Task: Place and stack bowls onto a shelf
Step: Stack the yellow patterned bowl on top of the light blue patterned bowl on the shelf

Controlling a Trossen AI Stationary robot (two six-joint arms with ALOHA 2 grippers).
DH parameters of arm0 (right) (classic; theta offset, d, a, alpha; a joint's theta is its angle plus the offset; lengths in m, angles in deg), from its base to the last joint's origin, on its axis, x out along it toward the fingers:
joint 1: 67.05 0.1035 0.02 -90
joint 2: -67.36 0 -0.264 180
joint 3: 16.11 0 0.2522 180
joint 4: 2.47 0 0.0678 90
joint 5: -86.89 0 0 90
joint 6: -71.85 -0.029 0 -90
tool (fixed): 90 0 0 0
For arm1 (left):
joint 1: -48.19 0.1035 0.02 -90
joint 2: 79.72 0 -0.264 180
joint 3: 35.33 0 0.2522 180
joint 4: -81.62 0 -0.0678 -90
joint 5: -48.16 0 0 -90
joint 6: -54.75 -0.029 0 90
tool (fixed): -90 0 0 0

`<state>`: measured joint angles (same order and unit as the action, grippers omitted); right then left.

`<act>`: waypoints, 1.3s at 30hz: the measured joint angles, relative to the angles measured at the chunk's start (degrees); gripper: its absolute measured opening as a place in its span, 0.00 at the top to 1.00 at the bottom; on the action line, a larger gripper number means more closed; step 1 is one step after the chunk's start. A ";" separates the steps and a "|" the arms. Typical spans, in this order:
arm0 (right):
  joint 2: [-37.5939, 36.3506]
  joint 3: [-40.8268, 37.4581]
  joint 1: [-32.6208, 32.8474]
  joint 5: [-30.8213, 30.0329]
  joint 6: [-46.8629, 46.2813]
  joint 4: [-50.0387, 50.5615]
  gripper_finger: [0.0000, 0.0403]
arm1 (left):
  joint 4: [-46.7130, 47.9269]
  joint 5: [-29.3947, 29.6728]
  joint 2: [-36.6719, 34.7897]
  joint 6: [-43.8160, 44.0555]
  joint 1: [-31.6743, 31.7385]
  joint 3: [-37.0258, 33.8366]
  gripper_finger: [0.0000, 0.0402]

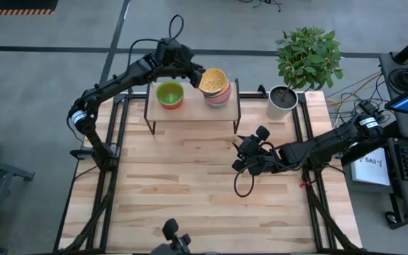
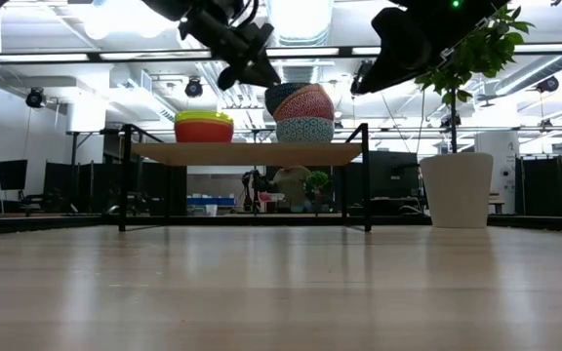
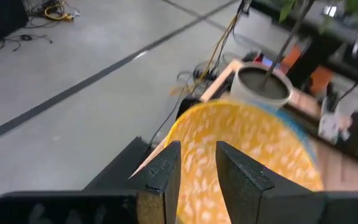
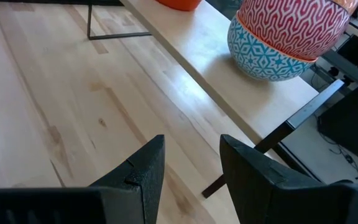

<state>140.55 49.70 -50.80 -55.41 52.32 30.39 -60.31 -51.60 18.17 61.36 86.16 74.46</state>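
The gold bowl (image 1: 213, 80) is at my part-open left gripper (image 1: 195, 76), tilted atop the right stack on the shelf (image 1: 193, 110); green bowl (image 1: 169, 93) stack beside. Right gripper (image 1: 241, 154) spread, nothing held, over the table (image 1: 190, 191).

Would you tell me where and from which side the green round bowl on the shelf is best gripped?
Probably by its rim, from straight above: the green round bowl sits upright, mouth open, nested in an orange bowl that covers its wall. One finger inside, one outside. The left end effector is nearest.
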 joint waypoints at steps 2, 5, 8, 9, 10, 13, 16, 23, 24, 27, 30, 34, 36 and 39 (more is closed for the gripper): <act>0.00 -0.09 0.00 0.00 0.00 0.11 0.64 | 2.15 0.15 0.00 -2.04 0.00 0.00 0.80; 0.00 -0.22 -0.02 0.00 0.00 0.19 0.64 | 5.28 2.28 0.00 -4.07 -0.05 0.00 0.82; 0.00 -0.31 -0.02 -0.10 0.01 0.14 0.64 | 7.51 5.36 0.00 -5.25 -0.06 0.00 0.85; 0.00 -0.37 -0.02 -0.18 0.02 0.17 0.64 | 7.79 5.84 0.00 -5.54 -0.06 0.00 0.86; 0.00 -0.40 -0.02 -0.20 0.02 0.17 0.64 | 8.06 6.02 0.00 -5.75 -0.07 -0.02 0.88; 0.00 -0.50 -0.02 -0.22 0.04 0.15 0.64 | 8.23 6.11 0.00 -5.79 -0.22 -0.07 0.90; 0.00 -0.57 -0.02 -0.22 0.09 0.14 0.64 | 8.20 6.10 0.13 -5.73 -0.72 -0.07 0.90; 0.00 -0.57 -0.02 -0.22 0.11 0.12 0.65 | 7.07 6.72 1.93 -5.64 -2.83 -0.15 0.90; 0.00 -0.57 -0.02 -0.22 0.11 0.08 0.65 | 6.81 6.67 2.23 -5.66 -3.09 -0.15 0.90; 0.00 -0.71 -0.02 -0.22 0.07 -0.09 0.66 | 6.02 6.09 2.68 -5.67 -3.61 -0.17 0.90; 0.00 -0.74 -0.04 -0.23 0.06 -0.21 0.68 | 4.46 5.90 2.43 -5.67 -3.95 -0.16 0.90; -0.01 -0.74 -0.51 -0.36 1.50 -2.76 0.72 | 3.88 5.90 1.94 -6.07 -4.34 -0.15 0.90; -0.02 -0.74 -1.11 -0.35 3.25 -4.97 0.74 | 3.88 5.77 1.77 -6.12 -4.54 -0.15 0.90; -0.07 -0.74 -2.67 -0.23 7.74 -9.63 0.79 | 3.90 4.36 1.29 -6.68 -5.01 -0.15 0.90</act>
<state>140.48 48.96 -53.46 -55.64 60.06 20.76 -56.41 -47.24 19.46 54.69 81.15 74.31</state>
